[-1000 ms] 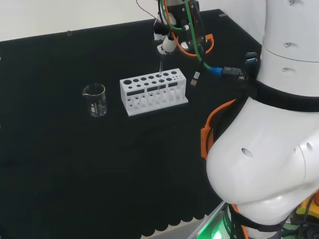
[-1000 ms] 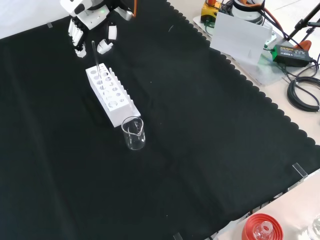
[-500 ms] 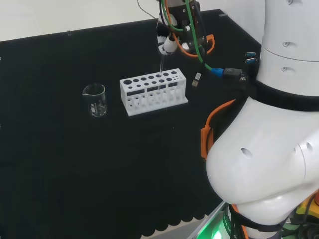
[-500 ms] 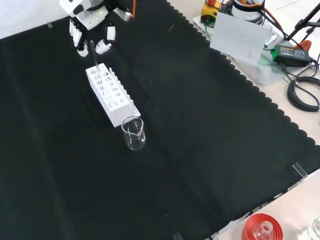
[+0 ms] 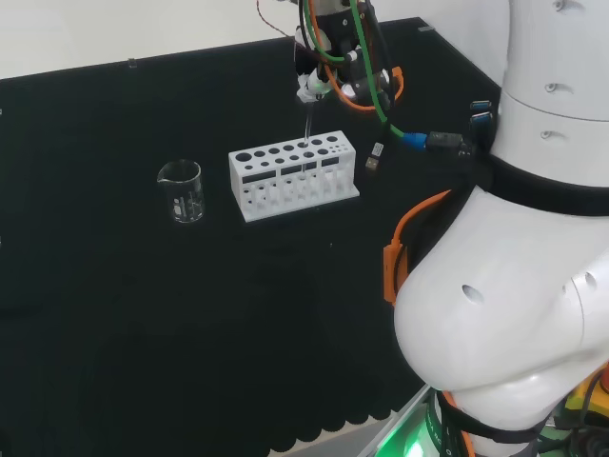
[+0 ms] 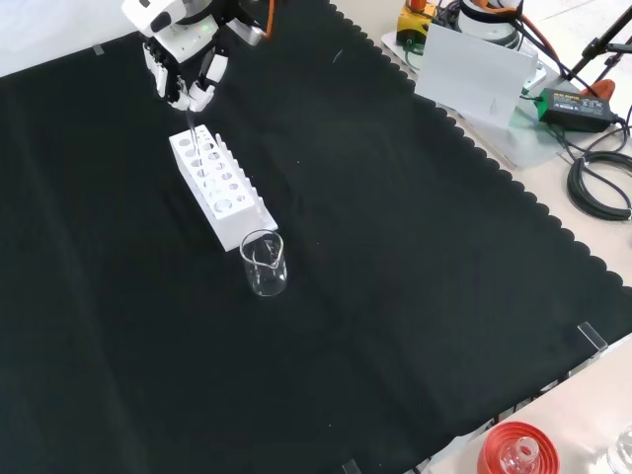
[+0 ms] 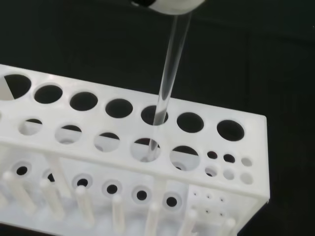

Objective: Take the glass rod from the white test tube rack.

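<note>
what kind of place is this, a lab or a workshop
Most likely a robotics lab set up for chemistry-style handling: a white test tube rack with a glass rod standing in it, a clear beaker beside it, and a robot hand working over the black cloth.

Hand at your 11 o'clock, fingers curled on the glass rod | rod's lower end in the white test tube rack | beaker just off rack's 5 o'clock end
</note>
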